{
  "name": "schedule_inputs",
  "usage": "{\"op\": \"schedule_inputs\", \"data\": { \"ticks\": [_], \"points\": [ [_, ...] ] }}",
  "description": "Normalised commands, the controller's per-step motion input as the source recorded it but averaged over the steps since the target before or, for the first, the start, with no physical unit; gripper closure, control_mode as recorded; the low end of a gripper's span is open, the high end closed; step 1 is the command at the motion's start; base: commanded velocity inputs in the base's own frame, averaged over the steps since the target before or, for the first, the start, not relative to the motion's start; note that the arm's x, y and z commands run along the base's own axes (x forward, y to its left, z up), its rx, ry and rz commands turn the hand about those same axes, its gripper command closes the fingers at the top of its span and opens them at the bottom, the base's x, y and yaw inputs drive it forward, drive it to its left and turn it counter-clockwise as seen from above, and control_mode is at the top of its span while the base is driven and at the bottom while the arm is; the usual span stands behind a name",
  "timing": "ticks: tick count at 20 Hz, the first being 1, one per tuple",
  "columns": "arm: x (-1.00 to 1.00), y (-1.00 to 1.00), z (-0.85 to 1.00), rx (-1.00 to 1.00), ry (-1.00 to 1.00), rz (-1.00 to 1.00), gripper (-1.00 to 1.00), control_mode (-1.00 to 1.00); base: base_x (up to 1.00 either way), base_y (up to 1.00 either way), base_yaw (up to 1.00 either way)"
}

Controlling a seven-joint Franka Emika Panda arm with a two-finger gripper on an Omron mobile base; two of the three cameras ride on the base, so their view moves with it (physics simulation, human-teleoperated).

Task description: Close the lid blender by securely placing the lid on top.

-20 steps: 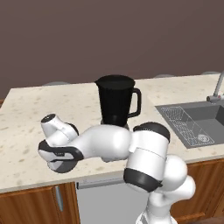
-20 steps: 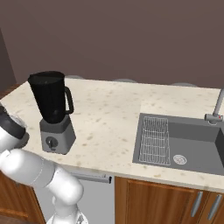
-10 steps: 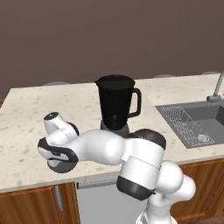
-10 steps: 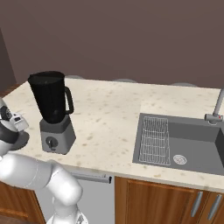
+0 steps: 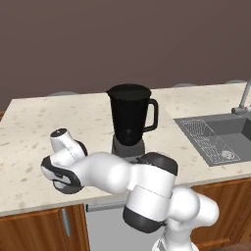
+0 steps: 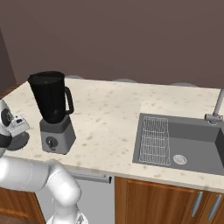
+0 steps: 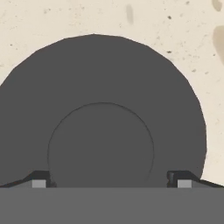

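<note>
The lid (image 7: 103,87) is a dark grey round disc with a raised centre, lying flat on the speckled counter; its edge also shows under my hand (image 6: 22,139). My gripper (image 7: 109,183) points straight down at it and is open, with one fingertip on each side of the raised centre. Whether the fingertips (image 7: 39,181) touch the disc I cannot tell. The blender (image 5: 128,117), a black open-topped jar with a side handle on a grey base (image 6: 56,136), stands upright just right of my hand (image 5: 61,164).
The beige counter (image 5: 29,122) runs left to right, and its front edge lies close below my hand. A sink (image 5: 220,139) with a wire rack and a faucet (image 5: 243,100) sits at the right. Wooden cabinets are underneath.
My elbow has swung lower and to the left, and the hand has settled slightly towards the counter over the lid. The blender has not moved.
</note>
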Motion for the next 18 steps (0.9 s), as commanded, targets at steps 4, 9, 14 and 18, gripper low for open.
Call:
{"op": "schedule_inputs", "data": {
  "ticks": [4,9,14,18],
  "points": [
    [0.03,0.10,-0.17,0.02,0.00,0.00,-1.00,-1.00,0.00,0.00,0.00],
    [0.01,0.29,-0.26,0.00,0.00,0.00,-1.00,-1.00,0.00,0.00,0.00],
    [0.00,0.33,-0.57,0.00,0.00,0.00,-1.00,-1.00,0.00,0.00,0.00],
    [0.00,0.40,-0.79,0.00,0.00,0.00,1.00,-1.00,0.00,0.00,0.00]
  ]
}}
